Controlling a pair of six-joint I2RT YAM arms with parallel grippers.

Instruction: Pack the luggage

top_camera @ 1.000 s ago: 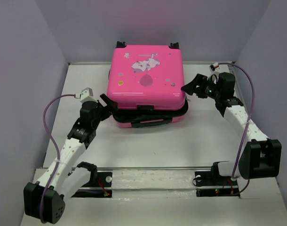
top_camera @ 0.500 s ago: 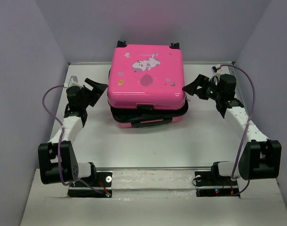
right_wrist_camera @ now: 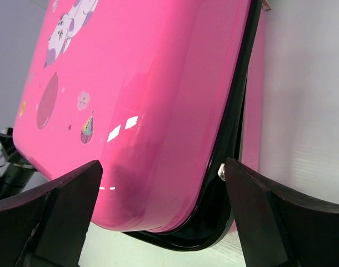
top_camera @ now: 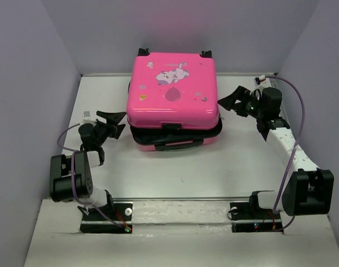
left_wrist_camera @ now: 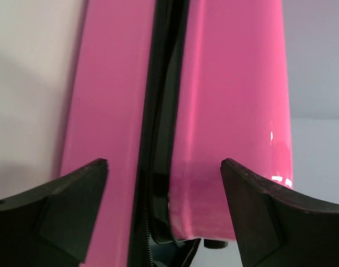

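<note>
From above, a hot-pink hard-shell suitcase [top_camera: 172, 83] is seen flat at the back of the white desk [top_camera: 214, 167]. It is flanked by the left gripper [top_camera: 118, 123] and right gripper [top_camera: 227, 103], both spread wide and seemingly not touching it. At the left wrist, its black zipper band [left_wrist_camera: 161, 83] is framed between parted fingers; at the right wrist, a slightly gaping corner is shown.

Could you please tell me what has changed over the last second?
The left arm dipped slightly and turned its wrist, keeping the open left gripper beside the luggage's near-left corner. Nothing was grasped or released. The right gripper and luggage barely moved.
</note>
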